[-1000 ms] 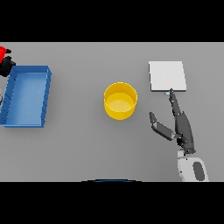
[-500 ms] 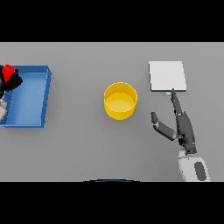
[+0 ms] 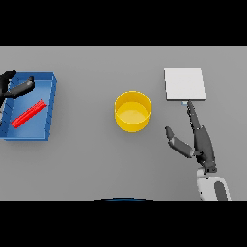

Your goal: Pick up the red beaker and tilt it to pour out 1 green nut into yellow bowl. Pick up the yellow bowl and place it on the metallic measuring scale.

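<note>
Wide bare counter (image 3: 87, 164) lies all round the yellow bowl (image 3: 132, 111), so it can be approached from any side. The right robot hand (image 3: 198, 140) sits just below the scale (image 3: 184, 84), partly blocking that near edge.

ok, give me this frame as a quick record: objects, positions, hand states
red beaker: lying on its side in the blue tray, far left
yellow bowl: upright at table centre, no nut visible inside
measuring scale: right, bare, apart from the bowl
left hand: over the tray's upper left corner, fingers straight, not holding the beaker
right hand: below the scale, fingers straight, one fingertip near its front edge
table: grey
</note>
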